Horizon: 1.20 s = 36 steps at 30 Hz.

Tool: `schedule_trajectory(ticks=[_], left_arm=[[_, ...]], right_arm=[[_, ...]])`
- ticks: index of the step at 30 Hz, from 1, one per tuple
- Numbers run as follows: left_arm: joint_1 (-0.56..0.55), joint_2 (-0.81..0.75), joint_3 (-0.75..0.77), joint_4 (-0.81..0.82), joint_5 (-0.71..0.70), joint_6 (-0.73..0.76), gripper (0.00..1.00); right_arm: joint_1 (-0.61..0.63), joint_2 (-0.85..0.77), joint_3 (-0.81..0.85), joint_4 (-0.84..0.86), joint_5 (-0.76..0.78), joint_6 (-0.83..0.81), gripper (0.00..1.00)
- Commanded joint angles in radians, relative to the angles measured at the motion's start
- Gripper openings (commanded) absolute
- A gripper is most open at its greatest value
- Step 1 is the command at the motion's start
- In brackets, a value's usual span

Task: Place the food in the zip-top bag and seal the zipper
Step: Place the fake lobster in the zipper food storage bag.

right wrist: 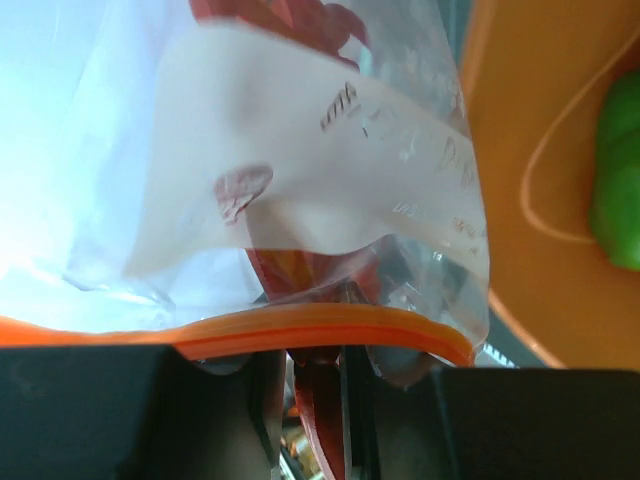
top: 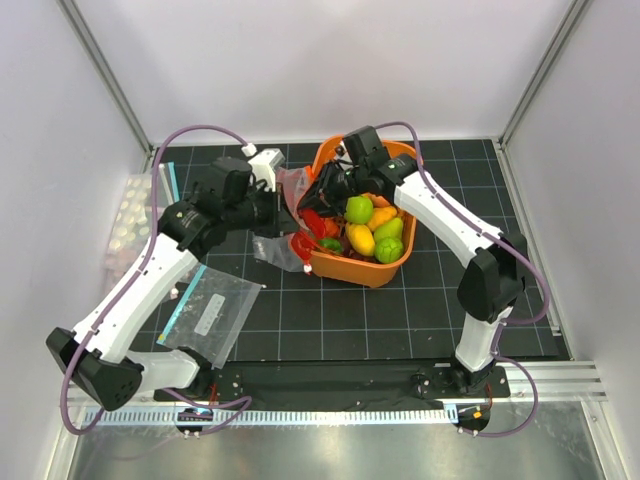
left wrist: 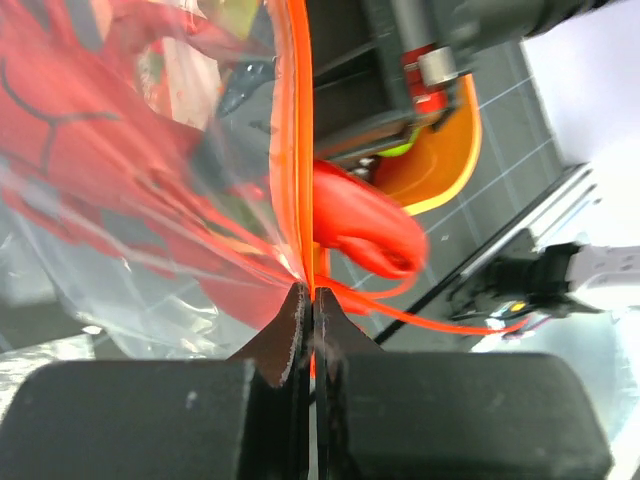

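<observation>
Pressed-together tips of the left gripper (left wrist: pixel 312 305) pinch the zipper (left wrist: pixel 303 150), low in the left wrist view. The crinkled zip-top bag (left wrist: pixel 130 210) blurs most of the lobster (left wrist: pixel 365 228). The right gripper (right wrist: pixel 318 400) nips a red lobster part, half hidden behind film. The green fruit (top: pixel 359 209) lies in the orange basket (top: pixel 375 272), upper centre of the overhead view.
</observation>
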Motion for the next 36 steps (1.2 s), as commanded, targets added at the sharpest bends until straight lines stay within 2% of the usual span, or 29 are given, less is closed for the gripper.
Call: schedule_trajectory(ticks=[1,7,12,16,21,25,26,28,30,31,32,36], left_arm=[[-0.004,0.013,0.043,0.066,0.079,-0.104,0.00],[-0.004,0.055,0.103,0.100,0.155,-0.223,0.00],[-0.004,0.063,0.095,0.112,0.166,-0.262,0.00],[-0.004,0.083,0.085,0.156,0.175,-0.339,0.00],[-0.003,0.117,0.149,0.123,0.158,-0.332,0.00],[-0.001,0.140,0.206,0.101,0.158,-0.339,0.00],[0.000,0.147,0.215,0.088,0.158,-0.347,0.00],[0.012,0.148,0.221,0.078,0.155,-0.353,0.00],[0.025,0.135,0.197,0.071,0.154,-0.355,0.00],[0.029,0.129,0.181,0.068,0.151,-0.353,0.00],[0.045,0.117,0.166,0.063,0.146,-0.352,0.00],[0.088,0.082,0.091,0.037,0.123,-0.312,0.00]], right_arm=[[-0.003,-0.064,-0.027,0.138,0.114,0.036,0.01],[0.009,-0.087,-0.129,0.254,0.137,0.030,0.01],[0.012,-0.104,-0.138,0.239,0.191,-0.001,0.01],[0.041,-0.116,-0.173,0.304,0.231,0.001,0.01],[0.099,-0.067,-0.110,0.245,0.232,-0.058,0.01],[0.112,-0.047,-0.130,0.258,0.222,-0.070,0.02],[0.110,-0.045,-0.130,0.255,0.220,-0.082,0.09],[0.112,-0.048,-0.133,0.252,0.225,-0.087,0.15],[0.110,-0.053,-0.129,0.250,0.222,-0.091,0.30],[0.110,-0.055,-0.124,0.247,0.217,-0.094,0.39],[0.110,-0.053,-0.118,0.230,0.217,-0.098,0.52],[0.109,-0.062,-0.060,0.146,0.232,-0.136,0.63]])
